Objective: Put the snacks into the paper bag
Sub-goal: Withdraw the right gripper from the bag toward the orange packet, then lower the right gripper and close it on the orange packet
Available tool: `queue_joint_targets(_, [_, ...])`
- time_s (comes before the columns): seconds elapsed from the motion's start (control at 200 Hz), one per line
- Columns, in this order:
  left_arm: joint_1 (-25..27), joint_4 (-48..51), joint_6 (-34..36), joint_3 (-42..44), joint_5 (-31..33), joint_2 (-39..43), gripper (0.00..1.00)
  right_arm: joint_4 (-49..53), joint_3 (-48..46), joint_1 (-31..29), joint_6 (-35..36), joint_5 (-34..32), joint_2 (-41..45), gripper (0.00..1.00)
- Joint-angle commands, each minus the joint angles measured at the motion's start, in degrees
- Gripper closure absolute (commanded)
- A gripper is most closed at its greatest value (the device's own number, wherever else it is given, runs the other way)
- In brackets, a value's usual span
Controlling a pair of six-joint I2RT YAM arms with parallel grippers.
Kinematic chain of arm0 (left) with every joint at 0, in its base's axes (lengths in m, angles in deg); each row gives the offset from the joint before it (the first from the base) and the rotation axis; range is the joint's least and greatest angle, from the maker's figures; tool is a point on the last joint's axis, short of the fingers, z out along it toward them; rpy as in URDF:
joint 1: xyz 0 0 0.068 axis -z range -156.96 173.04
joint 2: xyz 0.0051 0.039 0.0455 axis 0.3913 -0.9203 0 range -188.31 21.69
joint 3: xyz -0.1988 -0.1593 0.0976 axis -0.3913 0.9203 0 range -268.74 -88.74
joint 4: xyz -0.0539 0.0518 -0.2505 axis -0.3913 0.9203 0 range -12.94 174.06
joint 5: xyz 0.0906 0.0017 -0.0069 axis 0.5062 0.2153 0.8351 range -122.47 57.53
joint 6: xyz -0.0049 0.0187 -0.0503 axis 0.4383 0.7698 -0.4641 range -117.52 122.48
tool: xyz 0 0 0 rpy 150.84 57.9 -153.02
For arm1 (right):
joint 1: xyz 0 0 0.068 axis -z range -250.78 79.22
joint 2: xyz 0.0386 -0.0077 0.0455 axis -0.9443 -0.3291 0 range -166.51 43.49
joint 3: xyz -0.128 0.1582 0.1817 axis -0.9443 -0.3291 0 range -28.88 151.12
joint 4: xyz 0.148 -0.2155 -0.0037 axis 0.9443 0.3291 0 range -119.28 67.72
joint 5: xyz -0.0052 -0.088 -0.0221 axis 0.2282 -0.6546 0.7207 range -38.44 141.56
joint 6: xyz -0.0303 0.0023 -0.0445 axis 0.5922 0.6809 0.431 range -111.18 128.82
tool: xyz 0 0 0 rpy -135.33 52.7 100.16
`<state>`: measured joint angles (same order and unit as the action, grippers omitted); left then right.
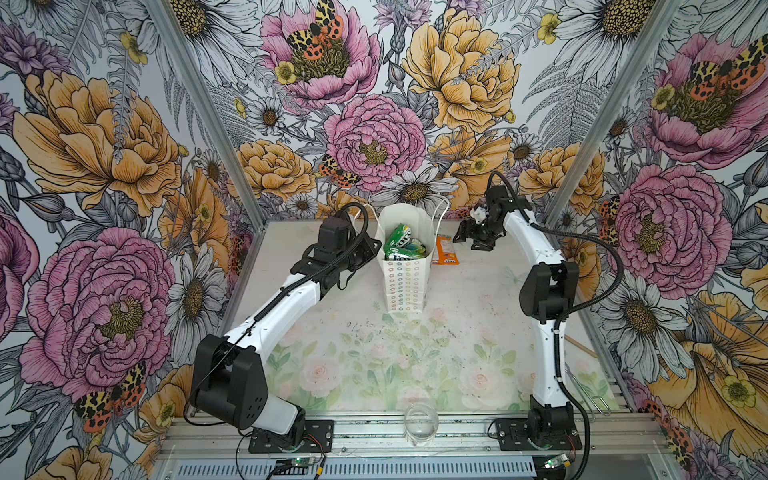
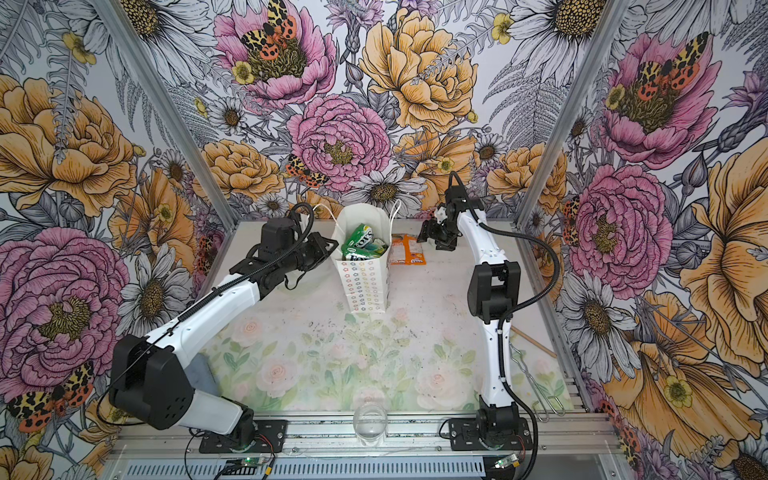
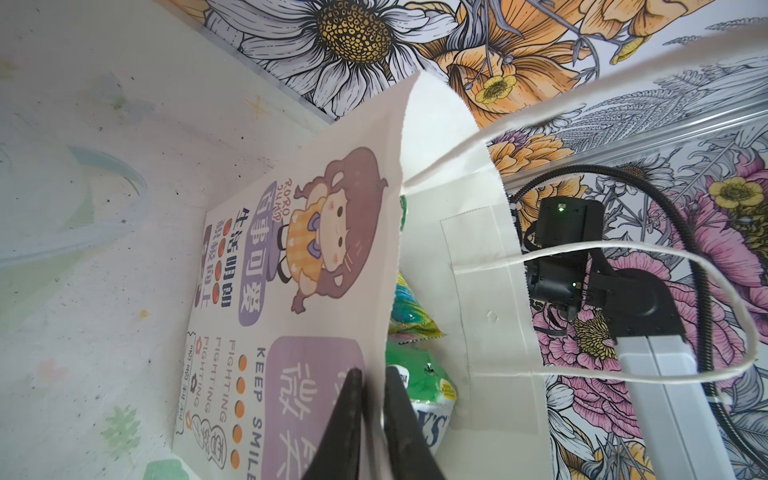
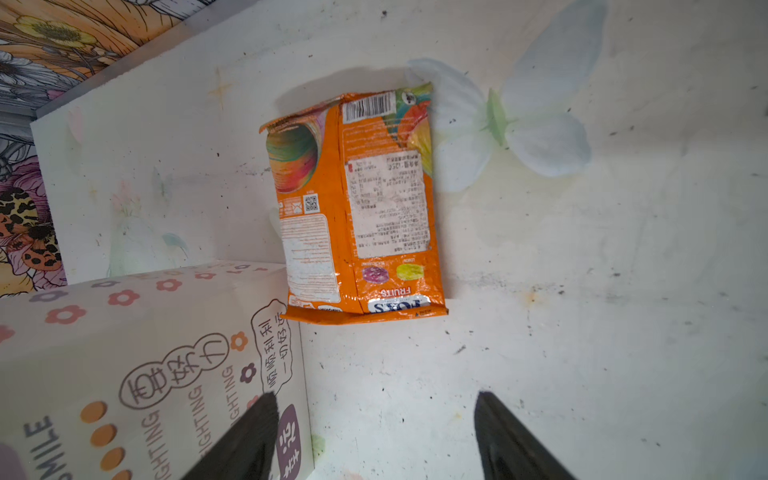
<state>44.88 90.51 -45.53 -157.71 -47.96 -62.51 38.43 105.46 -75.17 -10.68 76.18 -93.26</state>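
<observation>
Left gripper (image 3: 370, 376) pinched on paper bag (image 1: 405, 282) rim; right gripper (image 4: 374, 401) wide, empty. The orange packet (image 4: 357, 208) touches the bag, so grabbing it may tip the bag.

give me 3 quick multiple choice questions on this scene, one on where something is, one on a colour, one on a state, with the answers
1. Where is the orange packet?
A. flat on the table, beside the paper bag
B. inside the bag
C. leaning on the back wall

2. What colour are the top packets showing in the bag's mouth?
A. purple
B. green
C. red

3. The left gripper is:
A. open, clear of everything
B. shut on a packet
C. shut on the bag's wall

Answers:
1. A: in both top views it lies on the table just right of the bag.
2. B: green wrappers fill the opening.
3. C: the left wrist view shows its fingers pinching the paper wall.
</observation>
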Motion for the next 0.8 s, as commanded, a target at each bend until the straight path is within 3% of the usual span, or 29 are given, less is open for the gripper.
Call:
queue_joint_targets(0.0, [-0.5, -0.4, 0.6, 1.0, -0.1, 1.6, 0.86, -2.2, 0.5, 0.7, 0.2, 4.6, -1.6, 0.23])
queue_joint_targets(0.796, [0.0, -0.4, 0.3, 1.0, 0.3, 1.7, 0.86, -10.3, -8.0, 3.1, -0.8, 12.0, -5.4, 0.21])
